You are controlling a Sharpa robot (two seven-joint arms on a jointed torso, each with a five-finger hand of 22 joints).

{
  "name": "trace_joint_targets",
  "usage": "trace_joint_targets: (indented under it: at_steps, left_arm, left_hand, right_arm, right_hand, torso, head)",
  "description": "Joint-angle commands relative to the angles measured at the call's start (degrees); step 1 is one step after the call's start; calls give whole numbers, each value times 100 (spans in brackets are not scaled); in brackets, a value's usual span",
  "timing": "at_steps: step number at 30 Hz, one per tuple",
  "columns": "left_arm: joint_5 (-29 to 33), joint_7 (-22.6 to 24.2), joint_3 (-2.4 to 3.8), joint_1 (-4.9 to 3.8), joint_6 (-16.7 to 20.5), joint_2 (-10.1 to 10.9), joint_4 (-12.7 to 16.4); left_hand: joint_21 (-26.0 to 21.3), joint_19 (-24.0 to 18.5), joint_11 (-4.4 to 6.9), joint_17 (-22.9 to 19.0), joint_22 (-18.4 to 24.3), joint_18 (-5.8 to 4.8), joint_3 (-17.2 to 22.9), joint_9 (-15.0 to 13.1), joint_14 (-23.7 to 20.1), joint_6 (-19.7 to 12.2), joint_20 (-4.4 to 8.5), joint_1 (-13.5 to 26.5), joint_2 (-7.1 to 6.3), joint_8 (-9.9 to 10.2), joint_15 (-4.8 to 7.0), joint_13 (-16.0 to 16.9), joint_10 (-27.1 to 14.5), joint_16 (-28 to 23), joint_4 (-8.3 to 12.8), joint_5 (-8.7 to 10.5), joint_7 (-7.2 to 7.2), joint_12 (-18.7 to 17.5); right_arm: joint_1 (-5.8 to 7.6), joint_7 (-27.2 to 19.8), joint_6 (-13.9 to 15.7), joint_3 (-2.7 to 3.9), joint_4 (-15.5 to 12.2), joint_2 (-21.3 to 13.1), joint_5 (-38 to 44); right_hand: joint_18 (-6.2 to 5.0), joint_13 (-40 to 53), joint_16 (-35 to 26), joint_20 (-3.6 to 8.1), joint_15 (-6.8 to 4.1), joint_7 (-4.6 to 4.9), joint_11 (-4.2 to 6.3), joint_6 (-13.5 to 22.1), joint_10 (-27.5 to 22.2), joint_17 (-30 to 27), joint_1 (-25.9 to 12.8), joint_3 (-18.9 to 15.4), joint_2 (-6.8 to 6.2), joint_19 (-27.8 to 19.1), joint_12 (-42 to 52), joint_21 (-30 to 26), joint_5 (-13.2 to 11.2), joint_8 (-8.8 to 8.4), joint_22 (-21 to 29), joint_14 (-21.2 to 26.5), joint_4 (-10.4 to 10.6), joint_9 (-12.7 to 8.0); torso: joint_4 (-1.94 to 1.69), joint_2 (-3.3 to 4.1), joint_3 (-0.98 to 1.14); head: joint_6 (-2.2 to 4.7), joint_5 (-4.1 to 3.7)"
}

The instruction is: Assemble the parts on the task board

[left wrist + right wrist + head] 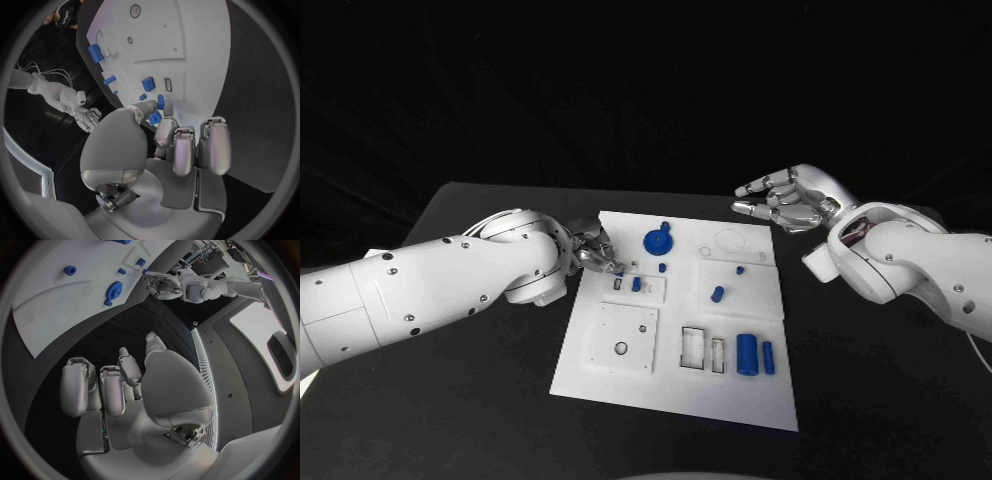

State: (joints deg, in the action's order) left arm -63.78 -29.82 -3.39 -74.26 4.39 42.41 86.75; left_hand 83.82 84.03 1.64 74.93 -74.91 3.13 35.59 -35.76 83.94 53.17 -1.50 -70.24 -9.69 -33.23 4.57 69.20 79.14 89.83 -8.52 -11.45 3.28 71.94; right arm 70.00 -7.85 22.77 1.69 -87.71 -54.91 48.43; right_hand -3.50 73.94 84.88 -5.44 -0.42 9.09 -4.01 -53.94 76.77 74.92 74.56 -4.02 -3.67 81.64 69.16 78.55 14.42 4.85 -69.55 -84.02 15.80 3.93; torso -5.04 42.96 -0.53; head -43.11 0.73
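The white task board (675, 390) lies mid-table. On it are a blue gear (656, 240), one small blue part (636, 284) in a raised plate by its left edge, a blue peg (718, 294) and two blue cylinders (757, 355). My left hand (596, 250) hovers at the board's left edge beside the gear. In the left wrist view its thumb and a finger pinch a small blue part (154, 118) just above the board (187, 45). My right hand (790, 200) is raised off the board's far right corner, fingers (112, 385) curled in with nothing in them.
The board also has rectangular slots (692, 346) and a round hole (620, 349) in its near half. Black table (459, 400) surrounds the board on all sides. The right wrist view shows the gear (115, 288) and the left hand (164, 286) beyond it.
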Motion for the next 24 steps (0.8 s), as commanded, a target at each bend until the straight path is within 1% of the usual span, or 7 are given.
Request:
trace_joint_targets:
  at_steps: [1, 3, 7, 15, 24]
  left_arm:
    - [-204, -273, 1, 8, -217, -1, 37]
    - [-214, -352, 1, 11, -312, -3, 41]
    - [-224, -448, 1, 13, -485, -19, 29]
    - [-268, -517, 0, 15, -732, -62, -15]
    - [-331, -530, -1, 16, -861, -110, -62]
  left_hand:
    - [20, 233, -12, 1507, -573, -95, 674, 2, 606, 101, 24, -36, -8, -30, 12, 9, 41, 17, 629, -14, -53, 24]
    - [21, 234, -10, 1507, -575, -96, 680, 4, 606, 109, 25, -32, -15, -31, 13, 24, 52, 17, 633, -14, -55, 37]
    - [24, 236, -9, 1507, -578, -97, 682, 5, 606, 112, 26, -30, -19, -32, 14, 29, 57, 17, 634, -14, -56, 42]
    - [26, 237, -8, 1507, -582, -97, 687, 7, 606, 118, 26, -27, -23, -33, 14, 36, 63, 17, 637, -14, -58, 49]
    - [27, 238, -7, 1507, -583, -98, 693, 9, 606, 125, 27, -23, -26, -33, 15, 44, 69, 17, 638, -15, -59, 55]
  right_arm:
    - [-8, -8, -73, 0, -1, 8, 29]
    - [-10, -7, -74, 0, 0, 8, 29]
    - [-12, -4, -75, 0, 0, 6, 29]
    - [-14, -6, -77, 0, 1, 6, 18]
    - [-17, -14, -70, 0, 0, 9, 14]
  right_hand:
    - [-71, -2, -36, 23, -19, -23, 10, -29, -22, 777, 3, -30, 35, -7, -14, -22, 22, 38, 6, -417, 2, 7]
    - [-71, -2, -36, 23, -19, -23, 10, -29, -22, 777, 3, -30, 35, -7, -14, -22, 22, 38, 6, -417, 2, 7]
    - [-72, -3, -40, 23, -19, -23, 10, -30, -22, 772, 4, -33, 36, -8, -15, -23, 23, 38, 7, -416, 1, 7]
    - [-72, -3, -40, 23, -19, -23, 10, -30, -22, 772, 4, -33, 36, -8, -15, -23, 23, 38, 7, -416, 1, 7]
    - [-72, -3, -40, 23, -19, -23, 10, -30, -22, 772, 4, -33, 36, -8, -15, -23, 23, 38, 7, -416, 1, 7]
  torso:
    - [6, 5, 4]
    - [3, 5, 8]
    - [-5, 2, 7]
    - [4, 1, 9]
    - [4, 3, 8]
  head:
    - [-19, 8]
    - [-28, 0]
    - [-38, -14]
    - [-68, 16]
    - [-69, 25]
